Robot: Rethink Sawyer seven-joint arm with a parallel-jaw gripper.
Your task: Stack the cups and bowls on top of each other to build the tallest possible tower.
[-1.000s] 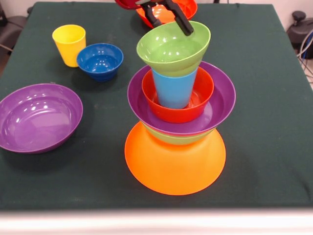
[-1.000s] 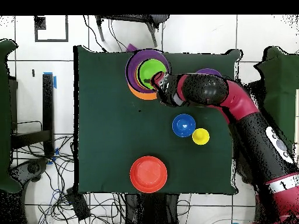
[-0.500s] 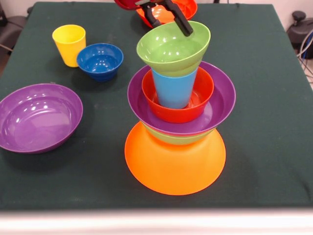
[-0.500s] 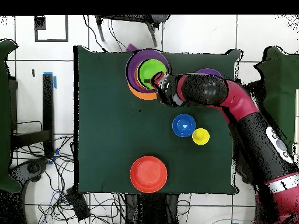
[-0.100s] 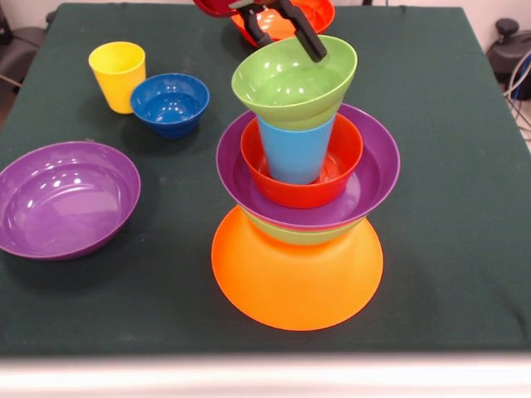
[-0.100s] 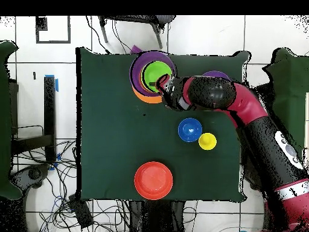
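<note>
Though cut off above, the claw (image 5: 282, 29) straddles the top green bowl's (image 5: 292, 81) rim — grip unclear.

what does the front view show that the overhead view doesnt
Only the front view shows the tower's side: the upturned orange bowl as base, a green bowl's edge, the purple bowl, a red-orange bowl, the light blue cup, and the tilted green bowl on top. It also shows the loose purple bowl whole.

Only the overhead view shows much of the arm and the floor round the table.

Both show the end effector at the top bowl's rim, the yellow cup, the dark blue bowl and another red-orange bowl.
</note>
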